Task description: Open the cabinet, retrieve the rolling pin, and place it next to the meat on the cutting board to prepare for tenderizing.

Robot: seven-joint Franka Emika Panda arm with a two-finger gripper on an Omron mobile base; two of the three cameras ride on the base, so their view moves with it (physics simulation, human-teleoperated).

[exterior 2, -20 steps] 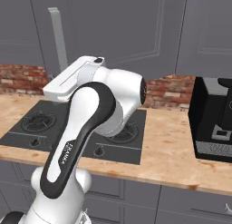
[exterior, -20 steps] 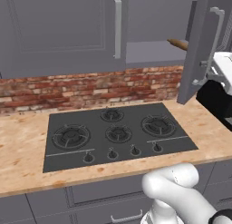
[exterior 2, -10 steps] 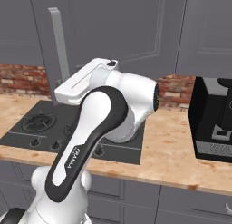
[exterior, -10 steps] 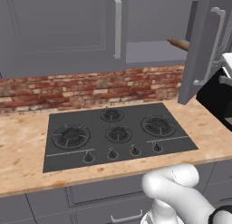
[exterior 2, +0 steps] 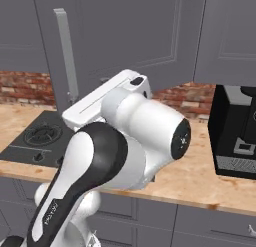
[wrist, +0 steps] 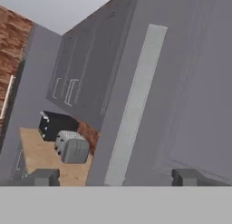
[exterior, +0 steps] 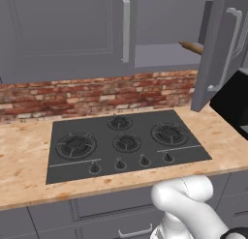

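Cabinet door swung open at upper right of the left base frame, bar handle facing out; rolling pin pokes out from the shelf just left of the door's edge, upper right of frame, only one brown end visible. Gripper at the bottom of the hand frame, finger tips set wide apart with nothing between them, looking at the door's front, whose bar handle runs up the middle of that frame (door panel takes the right half). Right base frame: arm's elbow bulks in the centre, door edge at upper left, black coffee machine at right edge. Hob sits mid-frame in the left base view on the wooden counter. Toaster and a black box at lower left of the hand frame, far off. Meat and cutting board: can't place them from these frames. Judgement: opening looks about done, reach for the pin is next. Risks: the door stands between hand and shelf, so a straight move in could clip the door edge or knock it back shut; the pin is round, so an off-centre or glancing contact could roll it off onto the hob; gripping the narrow end knob rather than the body could let it pivot and slip.
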